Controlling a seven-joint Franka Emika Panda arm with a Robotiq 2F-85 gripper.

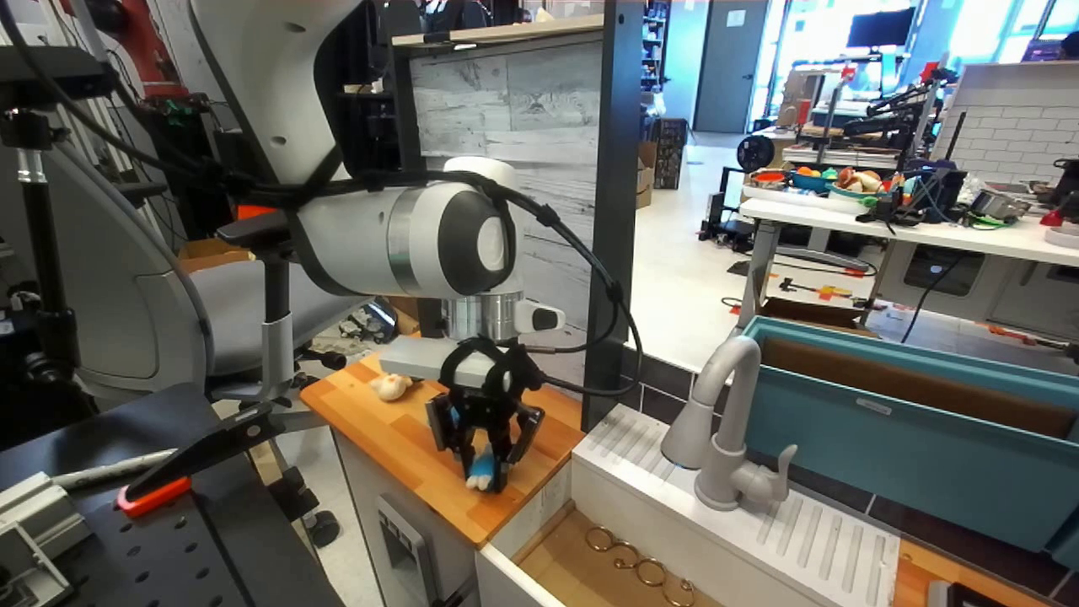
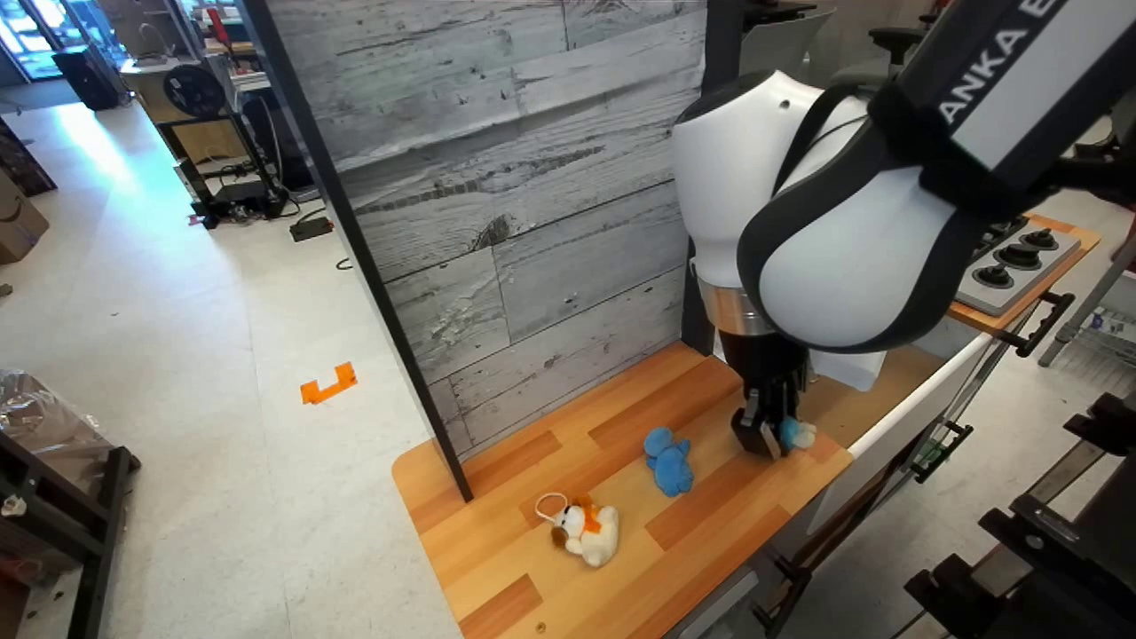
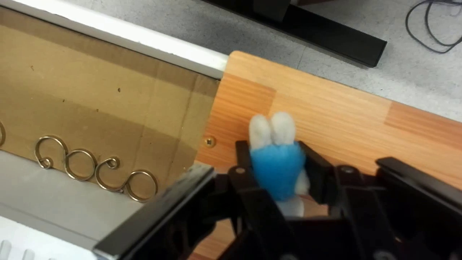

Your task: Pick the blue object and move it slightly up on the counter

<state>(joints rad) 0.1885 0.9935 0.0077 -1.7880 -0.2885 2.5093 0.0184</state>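
The counter (image 2: 626,477) is flat wood in lighter and darker orange-brown blocks, a screw (image 3: 209,141) near one edge. On it lie a blue plush toy (image 2: 671,467) and, near it, a cream plush dog (image 2: 601,537) with orange at its neck.

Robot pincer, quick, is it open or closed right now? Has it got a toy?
Pincer: closed, holding the blue-and-white plush toy.
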